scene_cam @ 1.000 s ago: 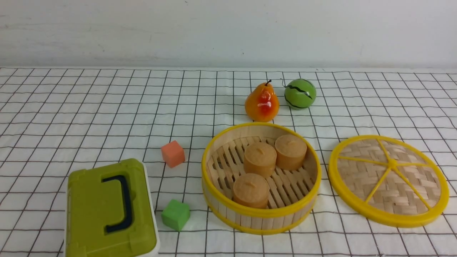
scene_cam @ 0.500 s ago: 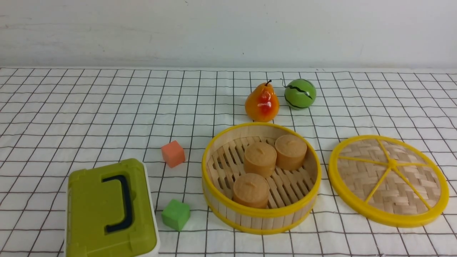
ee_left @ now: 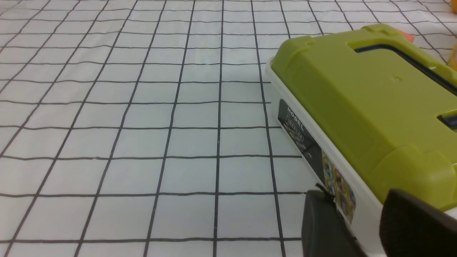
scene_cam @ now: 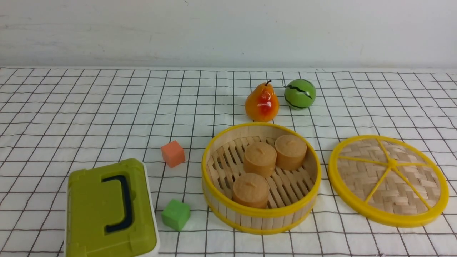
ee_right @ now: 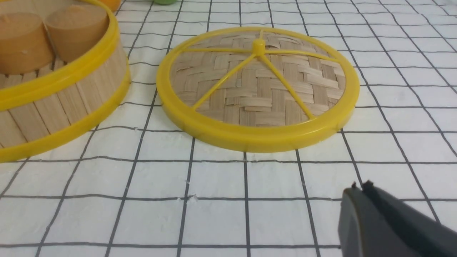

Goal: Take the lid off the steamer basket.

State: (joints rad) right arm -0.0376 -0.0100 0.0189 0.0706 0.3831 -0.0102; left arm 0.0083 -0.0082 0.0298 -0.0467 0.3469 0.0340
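**Lid off and lying flat: task reads as finished**

You have the lid (scene_cam: pixel 388 180) resting flat on the bench (scene_cam: pixel 89 107), just to the right of the steamer basket (scene_cam: pixel 261 214) and apart from it; a strip of checked cloth shows between the two rims. The basket stands open, with three tan cylindrical buns (scene_cam: pixel 260 159) on its slatted floor. My judgement: the removal step is done, and nothing more is called for beyond keeping both arms clear and parking them.

Gripper states. In the right wrist view the right gripper (ee_right: pixel 360 187) shows its two dark tips pressed together, holding nothing, near the lid's rim but not touching it. In the left wrist view the left gripper (ee_left: pixel 357 214) has its dark fingers spread with a gap between them, empty, right beside the olive-green box (ee_left: pixel 364 107); whether it touches the box you cannot tell.

Materials. The lid is a flat disc of pale bamboo in a herringbone weave, with a smooth yellow plastic rim and thin spokes meeting at a small hub. The basket walls are upright bamboo slats between glossy yellow hoops. The cloth is white with a black grid, slightly wrinkled.
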